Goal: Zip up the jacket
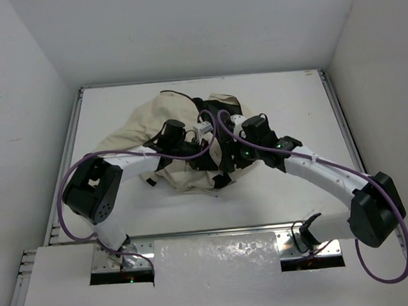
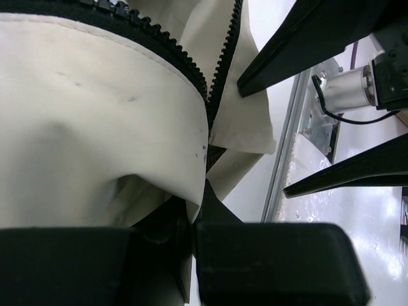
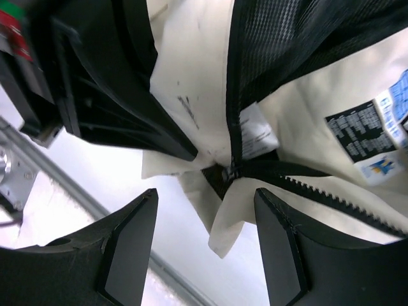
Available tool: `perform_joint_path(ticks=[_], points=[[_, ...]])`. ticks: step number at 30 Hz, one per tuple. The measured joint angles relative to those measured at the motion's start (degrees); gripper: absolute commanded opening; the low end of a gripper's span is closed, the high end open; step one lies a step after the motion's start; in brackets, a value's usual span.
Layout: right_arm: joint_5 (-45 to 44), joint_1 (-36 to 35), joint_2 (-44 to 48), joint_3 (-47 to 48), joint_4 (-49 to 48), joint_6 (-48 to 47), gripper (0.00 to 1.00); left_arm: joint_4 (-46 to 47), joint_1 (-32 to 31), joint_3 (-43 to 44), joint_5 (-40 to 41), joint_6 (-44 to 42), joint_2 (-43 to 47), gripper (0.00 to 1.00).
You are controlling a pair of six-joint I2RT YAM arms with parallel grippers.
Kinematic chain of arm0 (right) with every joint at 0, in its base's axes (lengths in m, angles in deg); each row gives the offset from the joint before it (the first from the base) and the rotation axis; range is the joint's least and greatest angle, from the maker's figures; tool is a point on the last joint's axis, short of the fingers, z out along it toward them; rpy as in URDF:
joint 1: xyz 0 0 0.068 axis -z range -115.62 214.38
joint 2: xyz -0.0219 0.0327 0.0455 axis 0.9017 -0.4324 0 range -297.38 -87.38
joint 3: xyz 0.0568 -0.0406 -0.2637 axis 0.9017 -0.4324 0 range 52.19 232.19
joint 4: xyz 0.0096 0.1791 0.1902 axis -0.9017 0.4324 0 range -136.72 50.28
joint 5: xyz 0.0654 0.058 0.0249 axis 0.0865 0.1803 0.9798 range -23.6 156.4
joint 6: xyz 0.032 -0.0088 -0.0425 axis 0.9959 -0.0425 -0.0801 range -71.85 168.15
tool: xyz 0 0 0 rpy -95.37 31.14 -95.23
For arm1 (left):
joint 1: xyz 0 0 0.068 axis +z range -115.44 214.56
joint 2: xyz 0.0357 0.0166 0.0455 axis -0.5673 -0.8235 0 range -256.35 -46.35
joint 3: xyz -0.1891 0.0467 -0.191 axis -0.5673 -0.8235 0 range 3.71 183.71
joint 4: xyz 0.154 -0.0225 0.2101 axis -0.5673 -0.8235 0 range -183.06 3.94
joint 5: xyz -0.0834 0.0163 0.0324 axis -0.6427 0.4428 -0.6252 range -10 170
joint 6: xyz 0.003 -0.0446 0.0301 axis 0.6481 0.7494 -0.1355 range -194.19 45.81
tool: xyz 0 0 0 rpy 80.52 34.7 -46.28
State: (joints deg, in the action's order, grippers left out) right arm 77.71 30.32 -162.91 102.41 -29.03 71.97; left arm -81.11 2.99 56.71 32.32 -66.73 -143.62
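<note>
The cream jacket (image 1: 143,129) lies crumpled on the white table, its black lining showing at the middle. My left gripper (image 2: 193,245) is shut on the jacket's bottom hem right beside the zipper (image 2: 191,70), and in the top view it (image 1: 210,144) sits over the jacket's front. My right gripper (image 3: 204,245) is open and empty, with its fingers (image 3: 131,248) on either side of the hem corner, just below the zipper slider (image 3: 233,169). In the top view it (image 1: 224,174) is at the jacket's near edge. The two zipper rows spread apart above the slider.
A white care label (image 3: 258,135) and a black printed label (image 3: 354,127) hang inside the jacket. The left gripper's black body (image 3: 115,83) is close to the right gripper's left side. A metal rail (image 2: 284,159) runs along the table's near edge. White walls enclose the table (image 1: 292,105).
</note>
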Motion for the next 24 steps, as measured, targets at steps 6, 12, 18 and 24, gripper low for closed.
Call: perform_joint_path(ticks=[6,12,18,24], points=[[0.94,0.17,-0.50,-0.04,2.86,0.04,0.61,0.59,0.04,-0.07,-1.18,0.28,0.00,0.00],[-4.31,0.17,2.08,0.70,8.41,0.11,0.62,1.38,0.04,-0.09,-1.51,0.28,0.00,0.00],[-11.21,-1.73,9.84,1.46,9.64,2.78,0.56,1.40,0.04,-0.09,-2.40,-0.37,-0.02,0.00],[-8.09,-2.69,13.81,-5.22,6.73,10.32,0.59,1.38,0.04,-0.09,-4.02,-1.05,-0.39,0.00]])
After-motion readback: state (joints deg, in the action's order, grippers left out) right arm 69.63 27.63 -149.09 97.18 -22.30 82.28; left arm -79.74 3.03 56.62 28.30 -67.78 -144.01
